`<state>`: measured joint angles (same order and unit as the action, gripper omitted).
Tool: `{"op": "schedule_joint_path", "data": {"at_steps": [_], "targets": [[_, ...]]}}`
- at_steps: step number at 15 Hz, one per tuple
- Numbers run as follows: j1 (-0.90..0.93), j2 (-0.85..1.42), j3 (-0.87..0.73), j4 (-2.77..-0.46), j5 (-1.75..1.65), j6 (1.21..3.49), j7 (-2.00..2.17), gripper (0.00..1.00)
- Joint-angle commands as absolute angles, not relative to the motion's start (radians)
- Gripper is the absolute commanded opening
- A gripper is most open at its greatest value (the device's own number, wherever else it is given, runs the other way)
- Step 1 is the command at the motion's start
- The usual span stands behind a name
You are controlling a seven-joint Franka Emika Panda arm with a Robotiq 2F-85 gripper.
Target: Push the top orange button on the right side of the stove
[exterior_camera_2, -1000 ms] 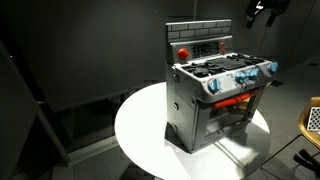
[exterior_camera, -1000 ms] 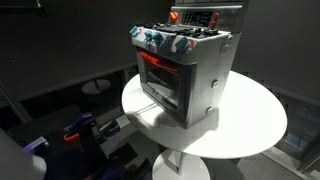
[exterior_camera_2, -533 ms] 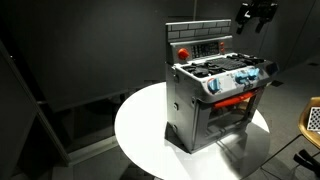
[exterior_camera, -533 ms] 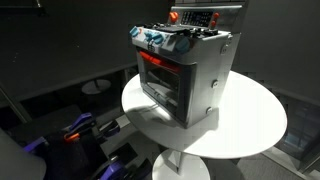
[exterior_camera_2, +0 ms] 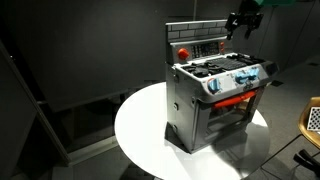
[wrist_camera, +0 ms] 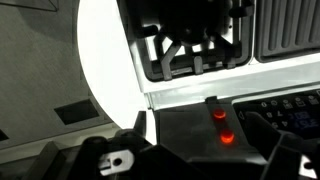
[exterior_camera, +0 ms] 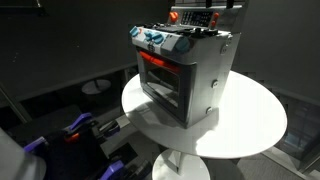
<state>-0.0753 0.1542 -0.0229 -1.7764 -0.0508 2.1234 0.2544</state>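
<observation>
Presently, in an exterior view, the boxy silver-grey toy stove (exterior_camera: 185, 70) sits on the white round table (exterior_camera: 250, 125). In an exterior view, the black gripper (exterior_camera_2: 240, 22) hovers clear above its far right corner. Wrist view: jaws parted, small orange button (wrist_camera: 215, 113) untouched; push outstanding.

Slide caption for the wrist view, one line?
Looking down past the open gripper at the stove, its burner grate and red-orange buttons, white table beside.
</observation>
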Motion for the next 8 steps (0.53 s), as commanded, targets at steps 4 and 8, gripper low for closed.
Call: {"op": "schedule_joint_path", "data": {"at_steps": [4, 8], "targets": [[-0.053, 0.266, -0.042, -1.638, -0.029, 2.097, 0.287, 1.0], [-0.049, 0.305, -0.048, -1.597, -0.03, 2.088, 0.303, 1.0]]}}
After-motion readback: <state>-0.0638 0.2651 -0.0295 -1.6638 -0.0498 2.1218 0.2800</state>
